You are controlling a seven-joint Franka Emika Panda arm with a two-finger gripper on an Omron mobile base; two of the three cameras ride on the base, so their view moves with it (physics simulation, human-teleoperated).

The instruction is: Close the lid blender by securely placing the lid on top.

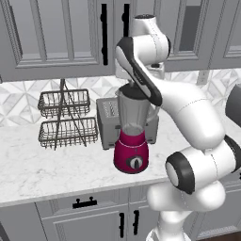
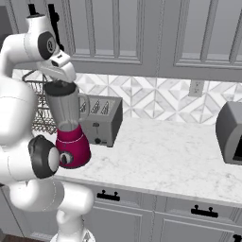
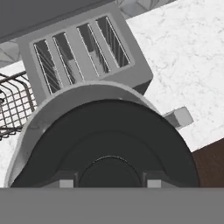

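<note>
Although the lid [image 3: 105, 144] already sits over the mouth of the blender [image 1: 132, 134], the task looks nearly finished rather than done. In the hand view the black cap leaves a wide crescent of the jar's rim bare at the upper left, and the gripper [image 3: 107, 183] is right down on its centre knob, one fingertip showing at each side. Whether the jaws grip the knob or merely straddle it, I cannot tell. From the base views the hand hangs directly above the jar top, the lid showing beneath it. What seems left is a firm seat, a release, and a lift away.

The blender stands on the marble surface [image 1: 42, 164], near its front edge, with the grey toaster [image 1: 109, 123] touching or just behind it on the far side and a two-tier wire basket [image 1: 64, 117] further left. A second grey appliance [image 2: 230, 132] sits well apart at the right.

No brand, label or readable writing shows on anything; the blender's dial is silver with a black pointer.
</note>
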